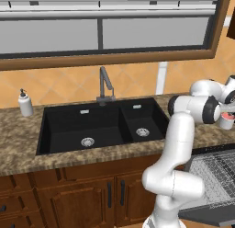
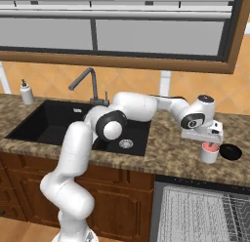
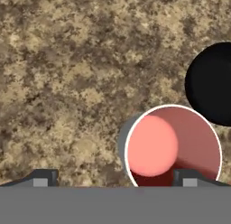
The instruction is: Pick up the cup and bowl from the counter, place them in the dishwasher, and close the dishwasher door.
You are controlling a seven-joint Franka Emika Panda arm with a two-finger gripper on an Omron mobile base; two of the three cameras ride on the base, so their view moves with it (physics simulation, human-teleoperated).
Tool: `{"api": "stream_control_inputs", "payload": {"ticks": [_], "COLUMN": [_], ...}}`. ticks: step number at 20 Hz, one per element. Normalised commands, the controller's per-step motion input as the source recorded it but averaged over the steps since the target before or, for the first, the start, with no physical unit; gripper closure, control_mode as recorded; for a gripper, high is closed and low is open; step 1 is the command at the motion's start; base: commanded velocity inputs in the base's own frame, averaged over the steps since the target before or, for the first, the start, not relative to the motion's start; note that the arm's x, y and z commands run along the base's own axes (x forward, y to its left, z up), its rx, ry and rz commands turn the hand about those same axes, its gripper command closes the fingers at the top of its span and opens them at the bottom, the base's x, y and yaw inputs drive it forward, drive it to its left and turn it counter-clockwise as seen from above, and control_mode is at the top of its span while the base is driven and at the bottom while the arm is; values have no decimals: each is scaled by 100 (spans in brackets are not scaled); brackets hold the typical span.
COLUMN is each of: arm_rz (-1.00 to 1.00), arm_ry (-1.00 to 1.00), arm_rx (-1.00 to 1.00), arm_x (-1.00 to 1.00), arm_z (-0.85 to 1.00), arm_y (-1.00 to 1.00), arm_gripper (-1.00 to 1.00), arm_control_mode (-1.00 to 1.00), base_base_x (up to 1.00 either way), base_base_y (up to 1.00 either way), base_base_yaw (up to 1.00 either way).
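Gripper (image 3: 115, 177), fingers spread and empty, hovers over the red-lined cup (image 2: 210, 152) on the granite counter (image 2: 171, 153), black bowl (image 2: 230, 151) just right. Next, likely: centre, descend, close.

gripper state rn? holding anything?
Gripper: open, holding nothing; one fingertip sits over the cup, the other over bare counter.

Cup and bowl seen from above on the counter (image 3: 67, 74).
The cup (image 3: 173, 148), red-pink inside, stands upright near the black bowl (image 3: 212, 85); one fingertip (image 3: 189, 179) overlaps its rim, jaws apart.
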Motion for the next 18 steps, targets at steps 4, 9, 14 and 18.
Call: {"api": "stream_control_inputs", "payload": {"ticks": [4, 9, 14, 18], "arm_rz": [6, 6, 4, 0], "arm_ry": [0, 0, 0, 5], "arm_rx": [0, 0, 0, -1], "arm_x": [28, 27, 18, 0], "arm_z": [-30, -20, -18, -25], "arm_y": [-18, -28, -31, 0], "arm_gripper": [-100, -100, -100, -100], "arm_control_mode": [-100, -100, -100, -100], "base_base_x": [0, 0, 0, 0], "base_base_y": [0, 0, 0, 0], "base_base_yaw": [0, 0, 0, 0]}}
